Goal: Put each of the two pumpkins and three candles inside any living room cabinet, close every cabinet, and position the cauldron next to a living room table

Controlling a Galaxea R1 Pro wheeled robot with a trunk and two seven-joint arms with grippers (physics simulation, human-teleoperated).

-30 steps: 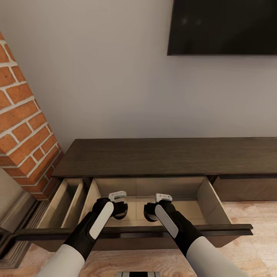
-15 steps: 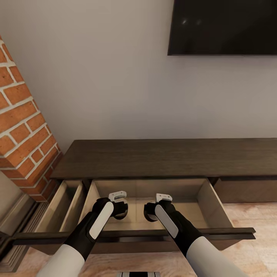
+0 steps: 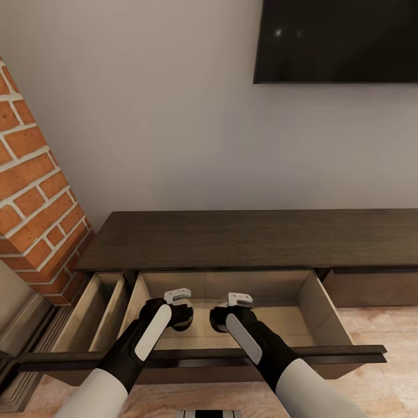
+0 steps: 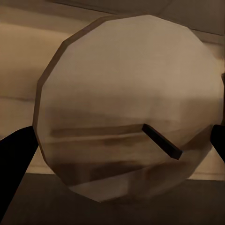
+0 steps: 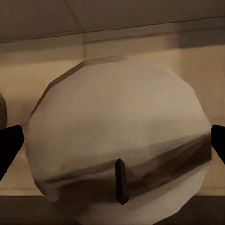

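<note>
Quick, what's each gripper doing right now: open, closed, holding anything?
Left gripper: closed on a candle.
Right gripper: closed on a second candle.

Red brick chimney column (image 3: 32,191) far left; black flat wall-mounted TV screen (image 3: 337,40) upper right; light wood-plank floor (image 3: 377,325) below.

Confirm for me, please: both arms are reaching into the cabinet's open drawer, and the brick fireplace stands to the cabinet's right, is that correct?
Not quite. The brick fireplace stands to the left of the cabinet, as the head view shows. Both arms do reach into its open drawer.
</note>
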